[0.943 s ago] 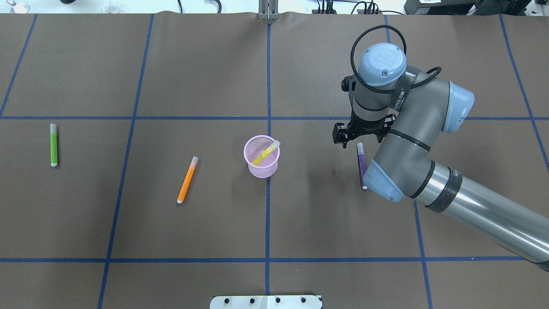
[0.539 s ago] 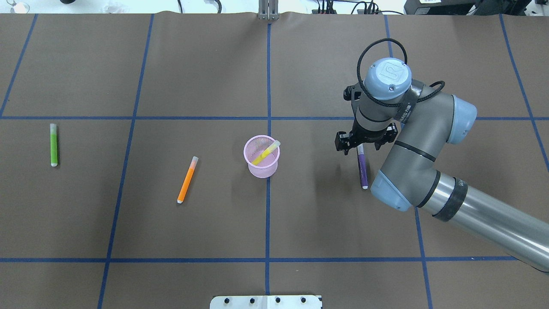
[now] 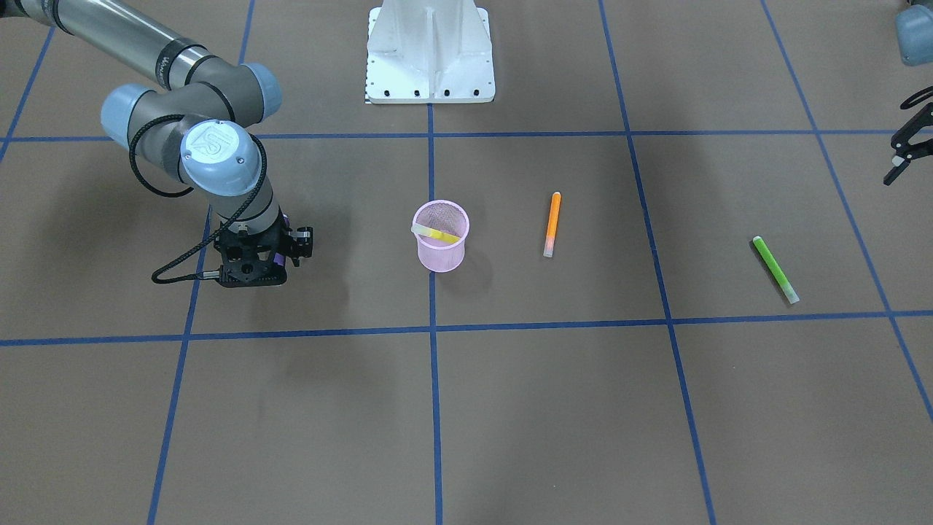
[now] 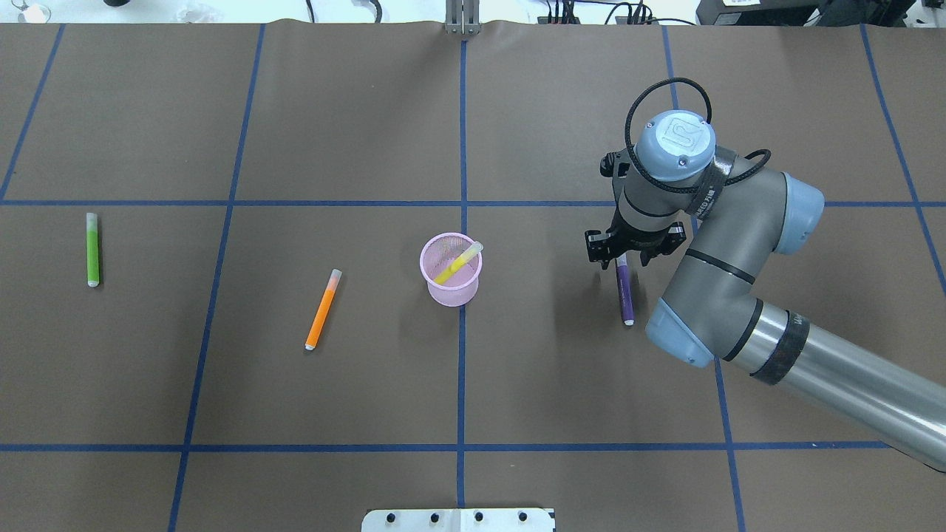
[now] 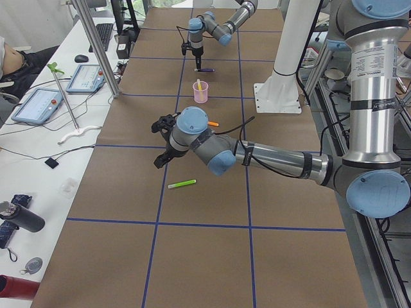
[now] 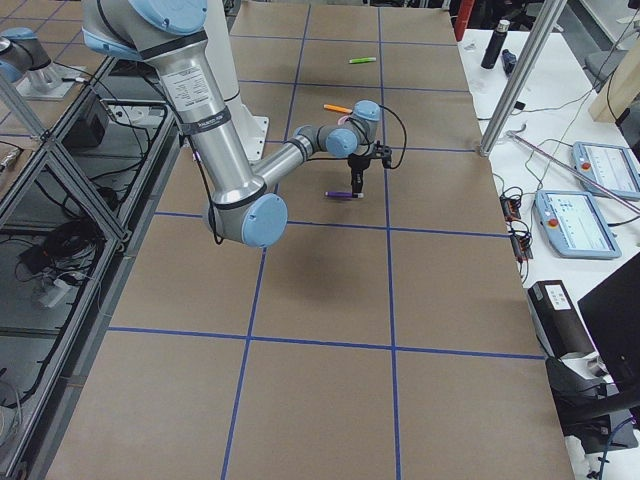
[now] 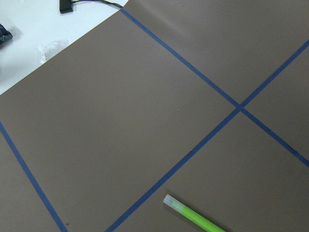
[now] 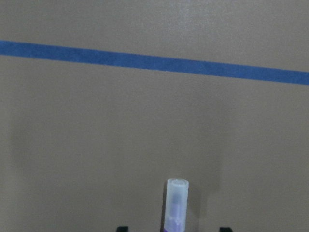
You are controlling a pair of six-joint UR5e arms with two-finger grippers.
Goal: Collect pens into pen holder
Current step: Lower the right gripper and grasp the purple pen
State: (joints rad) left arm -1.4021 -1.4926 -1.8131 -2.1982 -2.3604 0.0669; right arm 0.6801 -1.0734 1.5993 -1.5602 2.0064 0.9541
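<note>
A brown surface [image 4: 355, 111] gridded with blue tape lines [image 4: 462, 133]. Lying flat on it, well apart: a green pen [image 4: 92, 250], an orange pen [image 4: 323, 309] and a purple pen [image 4: 625, 292]. A pink mesh pen holder [image 4: 452, 284] stands upright at the centre. A white base plate [image 3: 430, 51] sits at one edge.

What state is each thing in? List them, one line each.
pink cup: upright, one pen inside.
yellow pen: in the pink cup, leaning on its rim.
right hand: open, straddling the purple pen's cap end.
purple pen: lying flat.
orange pen: lying flat, untouched.
green pen: lying flat, untouched.
left hand: open, empty.
</note>
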